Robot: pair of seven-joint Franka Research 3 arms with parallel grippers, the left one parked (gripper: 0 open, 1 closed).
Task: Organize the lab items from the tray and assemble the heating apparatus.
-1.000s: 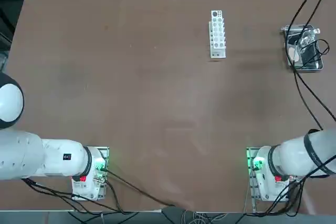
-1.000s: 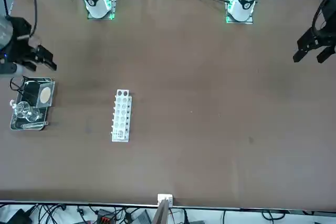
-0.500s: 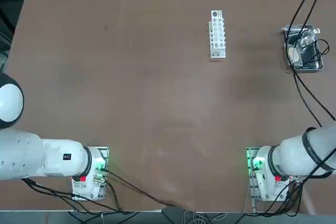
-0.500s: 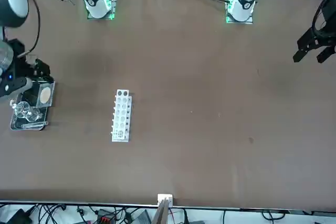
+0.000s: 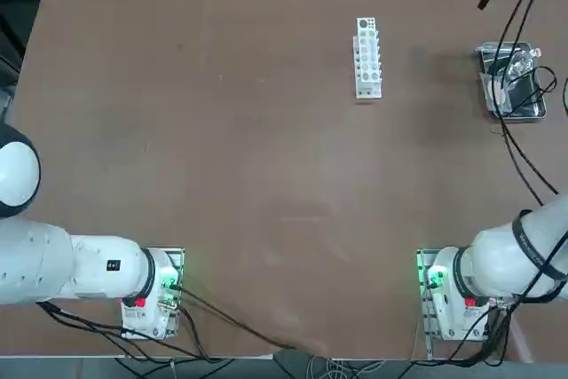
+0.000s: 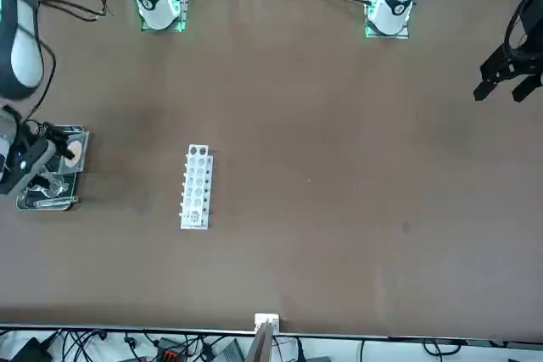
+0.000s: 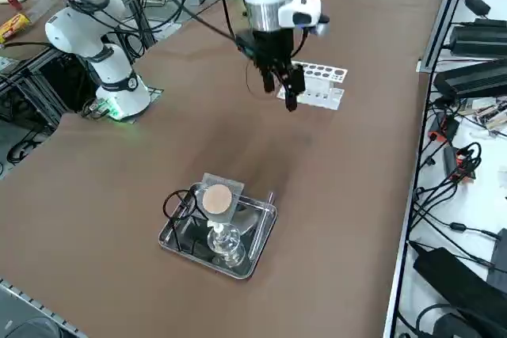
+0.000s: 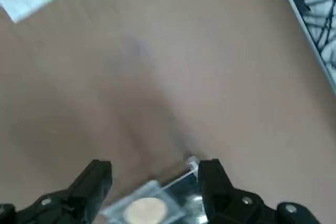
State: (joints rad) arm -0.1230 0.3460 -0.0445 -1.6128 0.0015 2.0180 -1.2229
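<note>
Brown worktop (image 7: 119,187) bare but for tray and rack. Landmark: tray (image 7: 176,244) near worktop's right edge. Inside tray: glass burner (image 7: 223,244) at near end, mesh (image 7: 216,199) with tan centre just behind it, black wire tripod (image 7: 181,203) beside mesh. Right hand (image 7: 281,89) hangs above worktop beyond tray, fingers spread, nothing held. White rack (image 7: 317,85) farther off, well apart from tray. Step, by judgement: approach for first pick. Next: centre hand over chosen item, descend between tray walls.

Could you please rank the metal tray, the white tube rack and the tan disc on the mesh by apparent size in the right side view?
1. Metal tray: largest, though it lies nearest the camera.
2. White tube rack: smaller in the picture, but farther off, so true size against the tray is unsure.
3. Tan disc: clearly smallest, inside the tray's outline.
</note>
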